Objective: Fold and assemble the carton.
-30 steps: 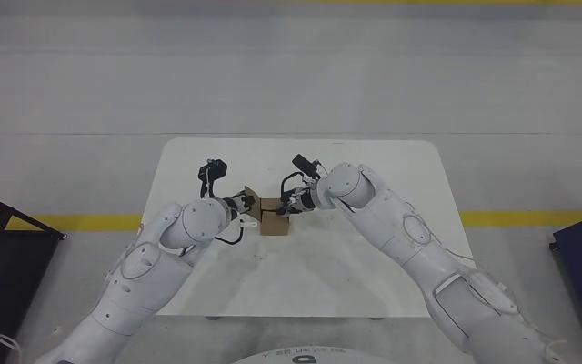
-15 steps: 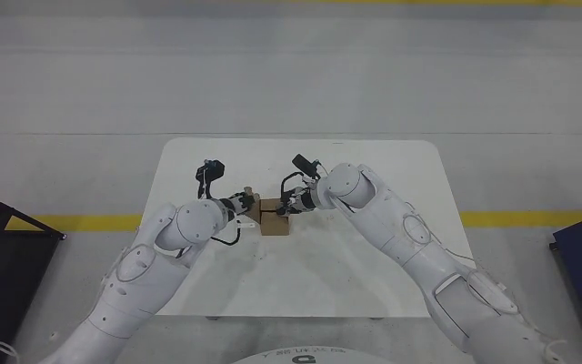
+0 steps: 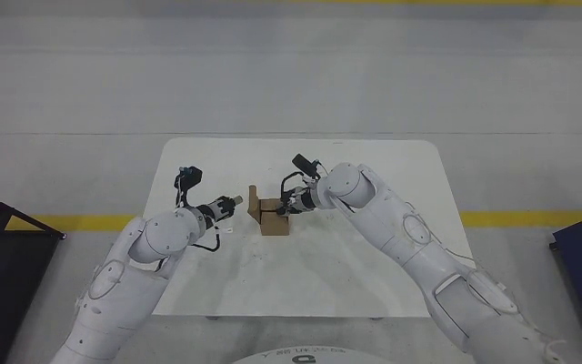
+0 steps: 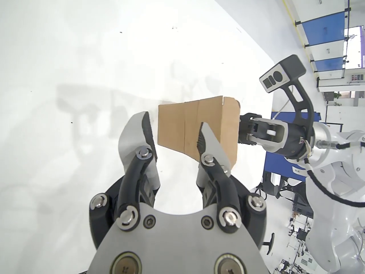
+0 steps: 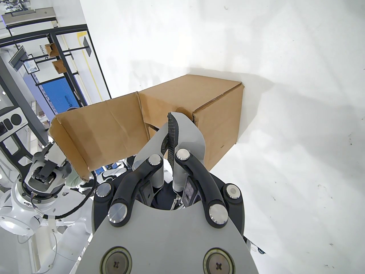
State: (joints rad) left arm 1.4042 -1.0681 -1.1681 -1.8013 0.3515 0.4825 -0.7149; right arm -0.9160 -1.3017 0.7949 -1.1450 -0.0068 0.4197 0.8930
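Observation:
A small brown carton (image 3: 273, 221) stands on the white table (image 3: 364, 273) near its middle. One flap (image 3: 252, 202) sticks out on the side toward my left arm. My left gripper (image 3: 235, 200) is a short way from that flap. Its wrist view shows the left gripper (image 4: 175, 138) open and empty, with the carton (image 4: 196, 124) beyond the fingertips. My right gripper (image 3: 285, 208) is at the carton's other side. In its own view the right gripper (image 5: 172, 124) is shut on the edge of a carton (image 5: 205, 109) wall, beside the open flap (image 5: 97, 135).
The white table has free room on all sides of the carton. Its near edge (image 3: 300, 316) lies toward the robot. Grey floor with a yellow line (image 3: 518, 218) surrounds the table.
My left gripper has drawn back to the left, away from the carton's flap, and its arm has swung outward. The right gripper and the carton have stayed in place.

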